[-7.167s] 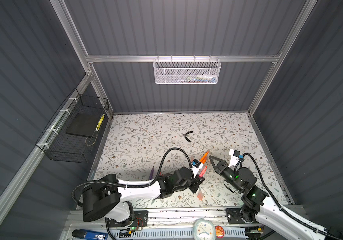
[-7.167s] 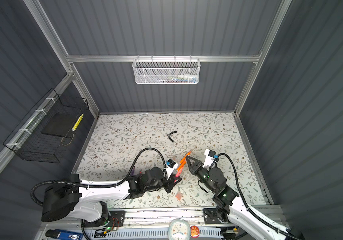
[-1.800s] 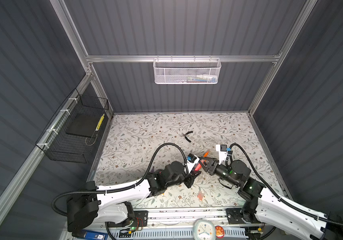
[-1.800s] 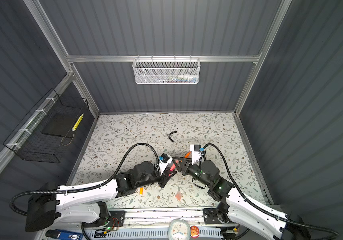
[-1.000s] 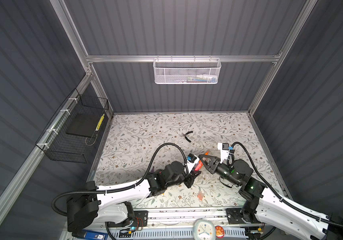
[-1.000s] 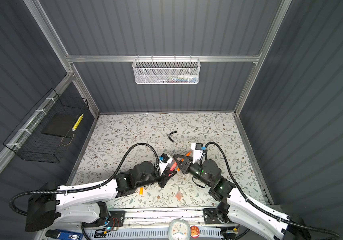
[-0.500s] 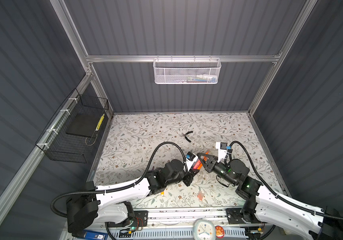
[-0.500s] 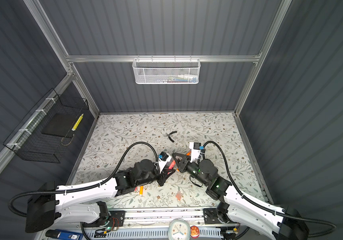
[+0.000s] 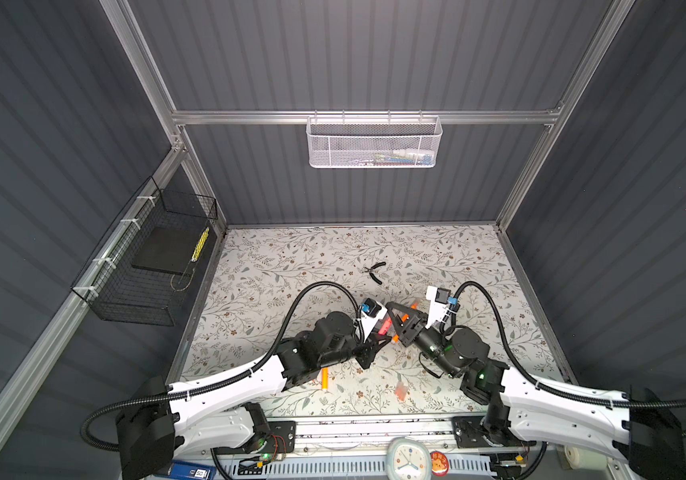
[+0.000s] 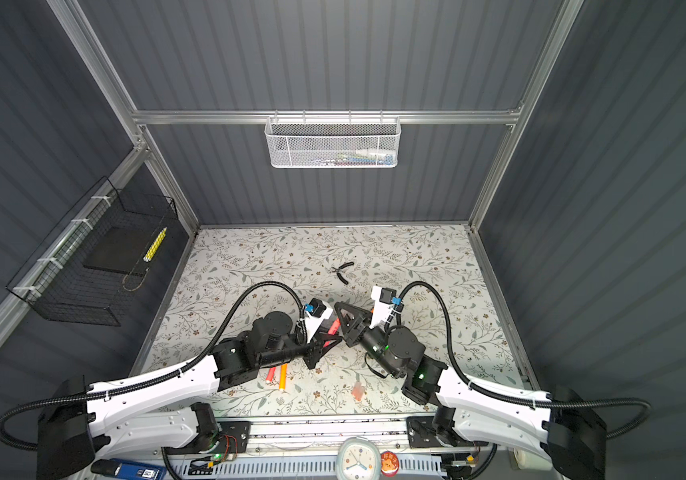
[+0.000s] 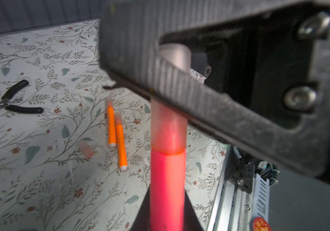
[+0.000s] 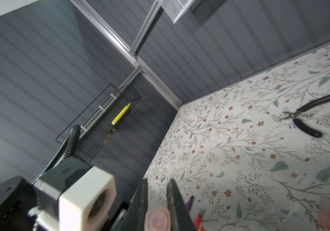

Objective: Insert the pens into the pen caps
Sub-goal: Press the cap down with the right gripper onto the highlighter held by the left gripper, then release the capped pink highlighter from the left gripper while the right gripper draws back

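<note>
While L gripper (image 9: 378, 340) clamps a pink pen (image 11: 167, 180) and R gripper (image 12: 157, 190) pinches the cap (image 12: 157, 220), any tilt could jam them.

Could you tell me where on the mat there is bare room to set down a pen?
The back strip of the mat, between the rear wall and the pliers, is bare; so is the left side toward the wire basket. The front middle is crowded: the left arm and right arm meet there above loose pens and a cap.
</note>
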You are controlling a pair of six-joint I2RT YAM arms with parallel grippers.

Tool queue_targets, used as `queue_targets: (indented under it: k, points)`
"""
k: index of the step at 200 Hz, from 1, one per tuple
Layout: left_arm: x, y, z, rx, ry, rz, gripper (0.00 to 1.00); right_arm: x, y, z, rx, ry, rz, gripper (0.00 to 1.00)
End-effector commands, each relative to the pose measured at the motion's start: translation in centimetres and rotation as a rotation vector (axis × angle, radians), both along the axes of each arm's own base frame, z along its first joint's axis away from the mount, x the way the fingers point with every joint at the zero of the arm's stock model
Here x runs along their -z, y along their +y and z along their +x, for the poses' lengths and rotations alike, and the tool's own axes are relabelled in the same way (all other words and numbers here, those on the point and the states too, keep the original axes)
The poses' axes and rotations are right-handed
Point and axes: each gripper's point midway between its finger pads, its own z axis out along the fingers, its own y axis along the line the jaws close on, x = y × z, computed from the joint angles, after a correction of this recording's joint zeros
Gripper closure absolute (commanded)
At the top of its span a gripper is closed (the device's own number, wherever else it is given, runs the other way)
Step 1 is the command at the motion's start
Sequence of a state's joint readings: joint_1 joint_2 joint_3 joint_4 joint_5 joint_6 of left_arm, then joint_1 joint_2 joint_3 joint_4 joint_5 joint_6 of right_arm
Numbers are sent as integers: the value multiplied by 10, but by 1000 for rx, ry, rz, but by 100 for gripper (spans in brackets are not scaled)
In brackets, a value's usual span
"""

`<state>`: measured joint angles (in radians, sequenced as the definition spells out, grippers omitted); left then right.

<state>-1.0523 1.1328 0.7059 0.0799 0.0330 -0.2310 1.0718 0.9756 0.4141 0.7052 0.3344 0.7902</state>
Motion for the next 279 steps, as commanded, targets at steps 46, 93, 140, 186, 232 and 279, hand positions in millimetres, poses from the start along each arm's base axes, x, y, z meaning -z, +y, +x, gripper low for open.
queue_targets:
  k: [46,93,140,186,232,279]
  points:
    - [-97,9,71,-316,-297,-138,100,39,63,-66,-298,94,-124,100]
    - [-108,27,78,-223,-160,-277,100,28,59,-76,-350,-9,-62,100]
    - [-112,34,75,-111,-71,-379,100,23,50,-84,-378,-84,-50,100]
    - [-89,32,76,-103,-71,-324,100,28,39,-67,-267,-37,-75,100]
    - [-61,36,82,-140,-63,-254,43,48,6,-32,-86,76,-109,100]
    - [-32,51,74,-171,-67,-234,5,79,-65,1,127,194,-132,100]
